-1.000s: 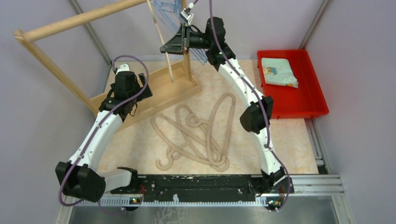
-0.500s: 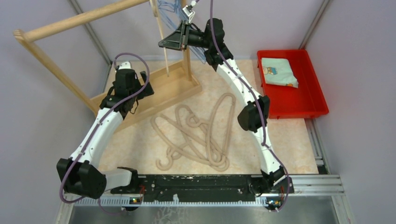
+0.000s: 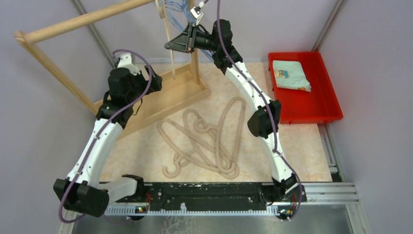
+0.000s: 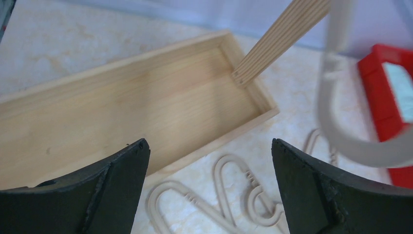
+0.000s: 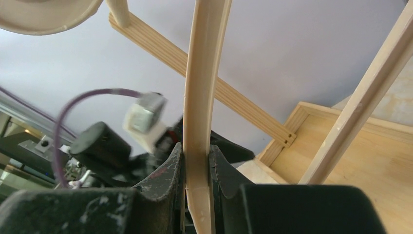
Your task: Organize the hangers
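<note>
My right gripper (image 3: 170, 45) is raised beside the wooden rack and is shut on a beige hanger (image 3: 171, 63), which hangs down over the rack's base. The wrist view shows its jaws (image 5: 197, 161) clamped on that hanger's arm (image 5: 202, 87). Several light-blue wire hangers (image 3: 176, 8) hang on the rail behind it. Several beige hangers (image 3: 209, 141) lie tangled on the table. My left gripper (image 3: 152, 84) is open and empty above the rack's base. Its wrist view (image 4: 209, 170) shows the near end of the beige pile (image 4: 229, 195) below.
The wooden rack has a slanted rail (image 3: 83, 19) and a tray-like base (image 3: 165, 97), seen also in the left wrist view (image 4: 122, 112). A red bin (image 3: 331, 105) holding a folded cloth (image 3: 290, 75) stands at the right. Grey walls close in the table.
My right gripper has moved the beige hanger a little toward the rail. My left arm has swung up and to the left over the rack's base.
</note>
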